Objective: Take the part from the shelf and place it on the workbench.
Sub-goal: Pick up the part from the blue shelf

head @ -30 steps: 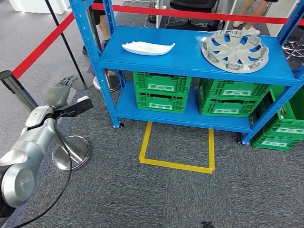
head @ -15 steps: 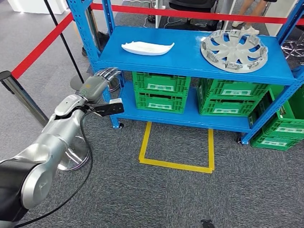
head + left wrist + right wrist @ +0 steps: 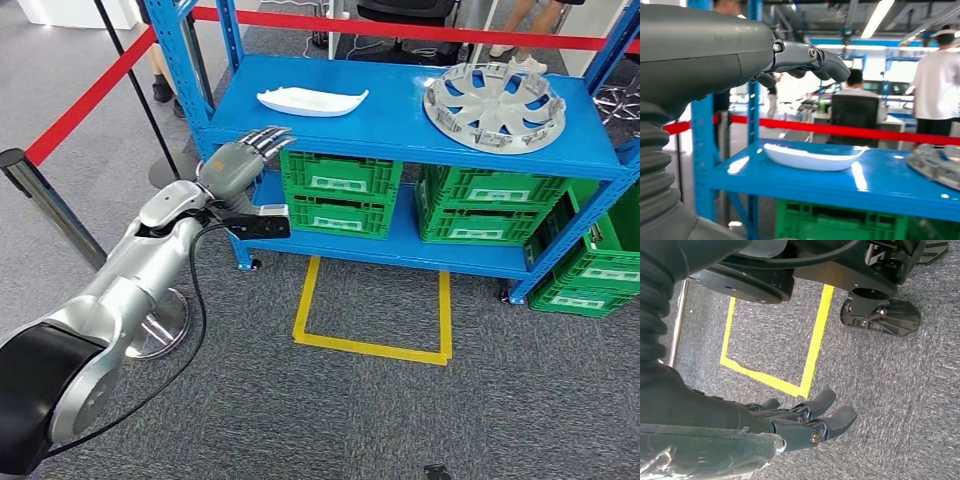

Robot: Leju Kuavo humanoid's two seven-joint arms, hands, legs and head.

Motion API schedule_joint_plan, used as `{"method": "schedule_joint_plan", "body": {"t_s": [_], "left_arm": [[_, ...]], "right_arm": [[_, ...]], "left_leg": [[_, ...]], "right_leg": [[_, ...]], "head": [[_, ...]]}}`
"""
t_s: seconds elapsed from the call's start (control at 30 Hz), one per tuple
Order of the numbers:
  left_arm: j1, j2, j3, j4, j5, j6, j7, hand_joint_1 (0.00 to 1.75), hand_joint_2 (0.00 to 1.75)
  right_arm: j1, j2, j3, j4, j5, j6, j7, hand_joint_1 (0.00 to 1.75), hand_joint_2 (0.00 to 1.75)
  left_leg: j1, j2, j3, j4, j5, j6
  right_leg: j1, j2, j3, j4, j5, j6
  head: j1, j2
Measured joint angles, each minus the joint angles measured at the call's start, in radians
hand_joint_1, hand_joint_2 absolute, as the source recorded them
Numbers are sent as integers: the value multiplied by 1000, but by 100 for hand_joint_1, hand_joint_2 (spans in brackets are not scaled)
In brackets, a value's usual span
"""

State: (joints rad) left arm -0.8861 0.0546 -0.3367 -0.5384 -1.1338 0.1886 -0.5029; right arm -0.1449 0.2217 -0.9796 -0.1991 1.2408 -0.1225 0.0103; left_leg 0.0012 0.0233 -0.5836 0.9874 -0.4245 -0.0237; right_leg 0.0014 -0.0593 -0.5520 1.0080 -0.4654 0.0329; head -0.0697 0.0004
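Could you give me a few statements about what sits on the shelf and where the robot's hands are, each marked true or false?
1. The white curved part lies on the top shelf board. True.
2. The left hand holds the white part. False: it hangs in front of the shelf edge with fingers apart, holding nothing.
3. The silver wheel cover sits inside a green crate. False: it rests on the top board, right of the white part.
4. Green crates stand on the lower shelf. True.
5. The right hand hangs over grey carpet, holding nothing. True.
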Motion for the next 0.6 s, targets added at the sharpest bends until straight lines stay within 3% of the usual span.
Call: {"method": "schedule_joint_plan", "body": {"t_s": [0.57,0.6], "left_arm": [[-35,5,-239,-29,179,31,97,0,0],[-39,5,-246,-29,182,26,105,0,44]], "right_arm": [[7,-4,0,0,-12,-5,0,0,175],[7,-4,0,0,-13,-5,-1,0,175]], "left_leg": [[0,0,0,0,0,0],[0,0,0,0,0,0]], "right_leg": [[0,0,0,0,0,0],[0,0,0,0,0,0]], "head": [[0,0],[0,0]]}}
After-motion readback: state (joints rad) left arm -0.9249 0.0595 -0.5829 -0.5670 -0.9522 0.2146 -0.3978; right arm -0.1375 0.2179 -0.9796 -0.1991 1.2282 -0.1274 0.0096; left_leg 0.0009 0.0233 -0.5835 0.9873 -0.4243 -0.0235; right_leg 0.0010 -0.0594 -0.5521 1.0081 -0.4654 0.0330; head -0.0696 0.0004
